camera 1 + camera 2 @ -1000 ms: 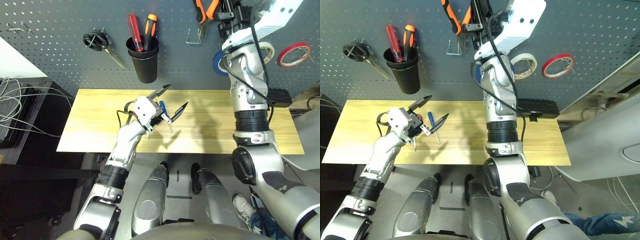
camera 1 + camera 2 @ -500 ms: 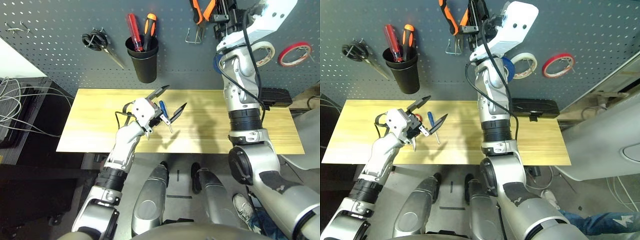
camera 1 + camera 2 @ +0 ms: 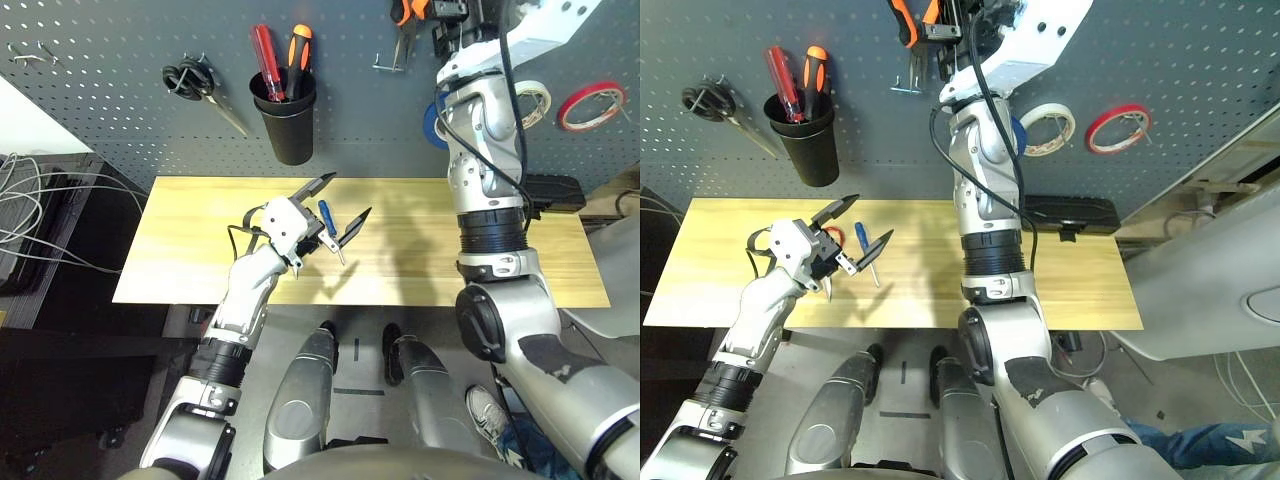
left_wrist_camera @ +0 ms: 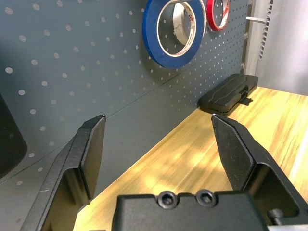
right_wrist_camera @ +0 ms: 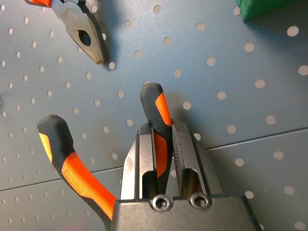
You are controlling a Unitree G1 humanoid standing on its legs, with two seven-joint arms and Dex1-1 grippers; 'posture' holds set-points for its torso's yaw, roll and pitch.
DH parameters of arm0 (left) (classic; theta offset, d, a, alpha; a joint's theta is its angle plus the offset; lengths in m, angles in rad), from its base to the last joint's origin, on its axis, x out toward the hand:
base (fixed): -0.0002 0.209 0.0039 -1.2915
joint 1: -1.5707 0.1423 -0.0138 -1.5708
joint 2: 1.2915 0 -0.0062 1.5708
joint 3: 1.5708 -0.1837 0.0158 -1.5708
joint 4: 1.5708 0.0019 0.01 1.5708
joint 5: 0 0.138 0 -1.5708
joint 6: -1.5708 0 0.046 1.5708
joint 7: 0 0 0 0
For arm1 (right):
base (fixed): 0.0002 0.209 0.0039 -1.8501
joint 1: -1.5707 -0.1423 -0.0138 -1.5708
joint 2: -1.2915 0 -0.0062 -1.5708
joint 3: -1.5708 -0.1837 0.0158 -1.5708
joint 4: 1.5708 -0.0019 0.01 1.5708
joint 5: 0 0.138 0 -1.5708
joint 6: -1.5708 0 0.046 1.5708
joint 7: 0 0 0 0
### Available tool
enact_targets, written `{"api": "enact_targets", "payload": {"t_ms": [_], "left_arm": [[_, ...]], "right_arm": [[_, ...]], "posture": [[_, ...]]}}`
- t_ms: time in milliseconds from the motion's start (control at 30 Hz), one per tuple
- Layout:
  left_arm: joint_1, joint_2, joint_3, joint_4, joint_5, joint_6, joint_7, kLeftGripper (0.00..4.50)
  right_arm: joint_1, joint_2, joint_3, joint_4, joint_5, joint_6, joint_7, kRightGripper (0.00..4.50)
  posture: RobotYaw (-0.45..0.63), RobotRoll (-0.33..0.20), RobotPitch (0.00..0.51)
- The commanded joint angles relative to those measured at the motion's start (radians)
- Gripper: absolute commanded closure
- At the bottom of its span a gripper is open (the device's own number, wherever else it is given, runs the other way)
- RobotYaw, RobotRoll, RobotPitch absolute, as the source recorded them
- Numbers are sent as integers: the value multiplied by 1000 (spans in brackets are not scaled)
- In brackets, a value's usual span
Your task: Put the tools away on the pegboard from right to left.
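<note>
A: Left eye view, from the left side across: the left pincer [image 3: 338,202] hovers over the desk [image 3: 200,260] with its 2 fingers spread wide and nothing between them. Just beside it lies the small blue-handled screwdriver [image 3: 330,228], flat on the wood.

B: And the red-handled scissors?

A: I see a bit of red under that pincer in the right eye view, but too little to call it. On the pegboard [image 3: 120,110] hang black-handled scissors [image 3: 200,88] and a black cup [image 3: 287,122] with 2 screwdrivers in it.

B: Further right?

A: The right pincer [image 5: 163,139] is clamped shut on 1 handle of the orange-and-black-handled pliers [image 5: 62,159], held up against the board near the top, with the second handle splayed free. The blue tape ring [image 4: 166,33] already hangs on the board, beside white and red rolls.

B: How will the pliers handle?

A: Steel, so I judge them heavy for their size and stiff, though hinged; the loose handle can swing. The rubber sleeve should grip well. Holding 1 handle low leaves the fork free to drop over a hook.

B: The screwdriver?

A: Light, thin, likely to roll. I'd take it across the handle.
</note>
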Motion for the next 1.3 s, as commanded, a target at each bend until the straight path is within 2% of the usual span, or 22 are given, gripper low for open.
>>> {"api": "enact_targets", "payload": {"t_ms": [33,633,967,1067,1300], "left_arm": [[25,0,-8,-19,7,12,-4,0],[30,4,-4,-18,4,17,-7,0],[30,11,0,-20,-1,16,-10,0],[26,7,5,-27,-16,9,-15,0],[11,-49,35,-97,-164,16,-56,0]], "right_arm": [[4,7,1,-18,4,-6,-1,4235],[89,17,31,-84,-9,50,-5,4235],[107,17,37,-241,-9,122,-32,4235],[119,10,45,-303,-15,150,-34,4235],[139,1,66,-372,-28,173,-35,4235]], "posture": [[193,0,327],[189,0,337],[186,0,331],[182,0,328],[166,0,319]]}}
